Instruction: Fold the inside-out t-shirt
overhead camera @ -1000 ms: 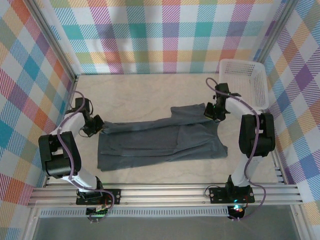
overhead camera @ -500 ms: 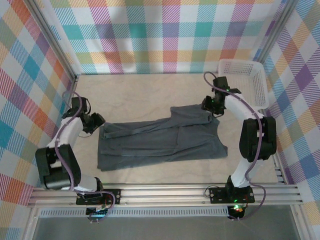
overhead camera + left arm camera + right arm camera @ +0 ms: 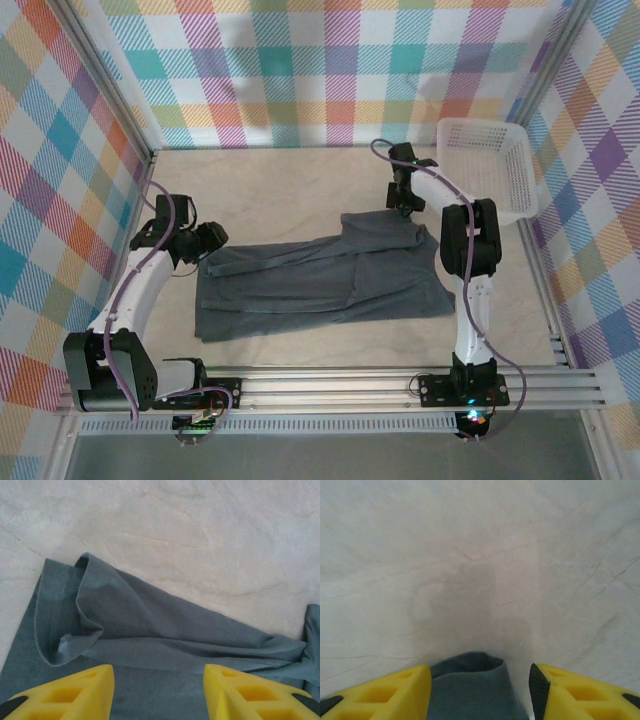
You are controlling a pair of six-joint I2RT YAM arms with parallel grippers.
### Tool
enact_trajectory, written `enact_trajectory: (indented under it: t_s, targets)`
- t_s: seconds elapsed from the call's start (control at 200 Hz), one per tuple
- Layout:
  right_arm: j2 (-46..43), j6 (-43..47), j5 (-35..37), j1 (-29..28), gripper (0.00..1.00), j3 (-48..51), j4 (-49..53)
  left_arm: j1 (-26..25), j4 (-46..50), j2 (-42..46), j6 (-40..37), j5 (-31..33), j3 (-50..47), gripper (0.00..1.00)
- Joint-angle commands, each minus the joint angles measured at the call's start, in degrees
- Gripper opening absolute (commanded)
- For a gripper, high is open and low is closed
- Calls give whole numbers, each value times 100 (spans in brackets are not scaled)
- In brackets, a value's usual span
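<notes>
Loosely, the grey t-shirt [image 3: 320, 285] lies on pale tabletop [image 3: 280, 200] — plaid walls [image 3: 330, 80] around — both arms' jaws parted.

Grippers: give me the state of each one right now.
Left gripper: open, holding nothing, over the t-shirt.
Right gripper: open, holding nothing, at the t-shirt's edge.

Matt soft cloth t-shirt [image 3: 320, 288], plastic basket [image 3: 482, 124]
</notes>
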State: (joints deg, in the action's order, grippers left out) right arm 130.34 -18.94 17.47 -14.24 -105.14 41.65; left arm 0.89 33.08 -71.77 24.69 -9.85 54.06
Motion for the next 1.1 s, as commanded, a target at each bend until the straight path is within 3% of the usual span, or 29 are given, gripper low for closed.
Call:
enact_trajectory:
  t_s: [0.0, 0.07, 0.125, 0.27, 0.37, 0.45, 0.61, 0.65, 0.72, 0.77, 0.875, 1.095]
  targets:
    - [187, 79, -331, 0, 41, -298, 311, -45, 100, 58, 42, 18, -25, 51]
    - [216, 127, -488, -6, 13, -398, 322, -51, 136, 40, 7, 36, 33, 51]
    - [94, 148, -512, -6, 0, -423, 319, -55, 181, 24, -23, 66, 83, 52]
    - [-746, 331, -918, -2, 0, -245, 281, -49, 152, -42, -43, 60, 113, 52]
    - [-1814, 345, -1329, -9, 0, 648, 49, -62, 60, -113, -37, -14, 97, 52]
    - [-3004, 38, -1639, -8, 0, 2097, -365, -84, 32, -138, -22, -7, 80, 52]
    - [-6148, -991, -1921, -33, 0, 5941, -1635, -128, 58, -226, -83, 68, 144, 53]
    - [-6920, -1245, -1911, -35, 10, 6709, -1855, -152, 56, -241, -101, 62, 153, 53]
    - [-7801, -1462, -1965, -31, 50, 7332, -1853, -198, 31, -220, -79, 68, 140, 54]
    - [-7970, -1362, -2037, -27, 64, 7249, -1675, -236, 10, -178, -78, 3, 132, 55]
    - [-7399, -1053, -2144, -28, 74, 6511, -1555, -366, -142, -11, -72, -182, 42, 59]
    - [-4966, -764, -3012, -165, 72, 5306, -1953, -888, -455, 272, 202, -663, -201, 63]
